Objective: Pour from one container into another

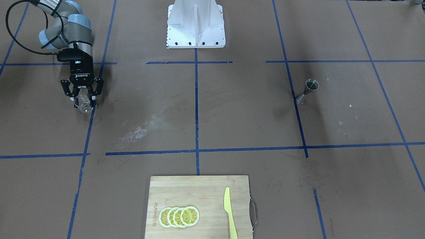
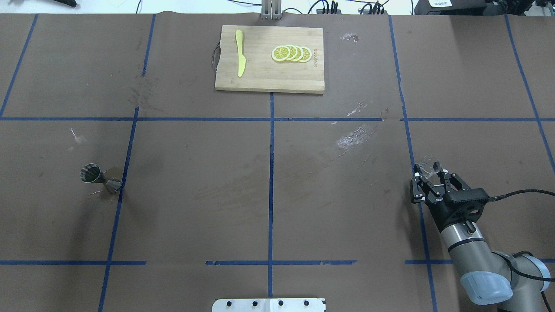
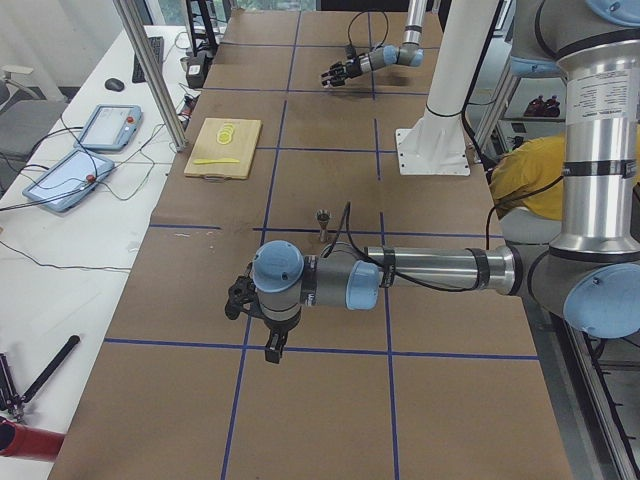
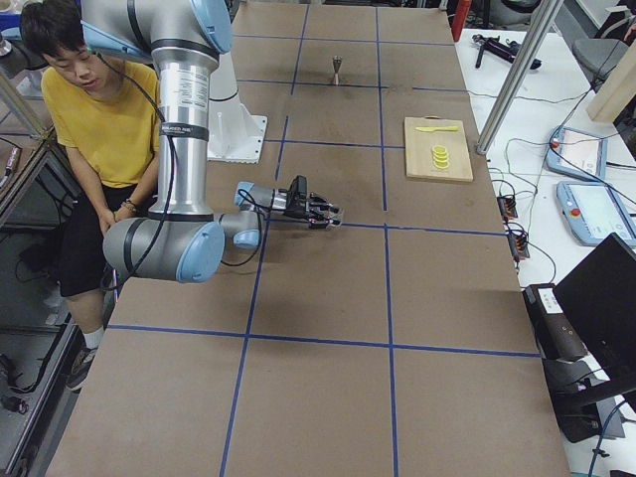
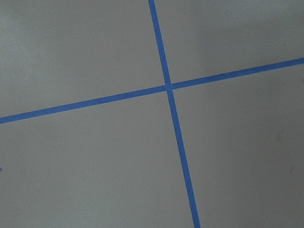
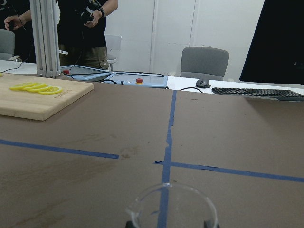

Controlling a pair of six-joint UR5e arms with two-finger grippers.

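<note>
The clear glass cup (image 1: 83, 105) sits between the fingers of my right gripper (image 1: 84, 99), which is shut on it at the table's right side, over a blue tape line. In the overhead view the cup (image 2: 428, 167) pokes out past the gripper (image 2: 429, 173). The right wrist view shows only the cup's rim (image 6: 171, 202) at the bottom edge. The steel jigger (image 2: 99, 178) stands alone far across the table on the left side; it also shows as the jigger (image 1: 307, 91). My left gripper (image 3: 238, 298) appears only in the exterior left view, so its state is unclear.
A bamboo cutting board (image 2: 269, 82) lies at the far middle edge with lemon slices (image 2: 291, 53) and a yellow knife (image 2: 239, 58) on it. The white robot base (image 1: 196, 25) sits at the near middle. A person in yellow (image 4: 94, 119) stands beside the robot.
</note>
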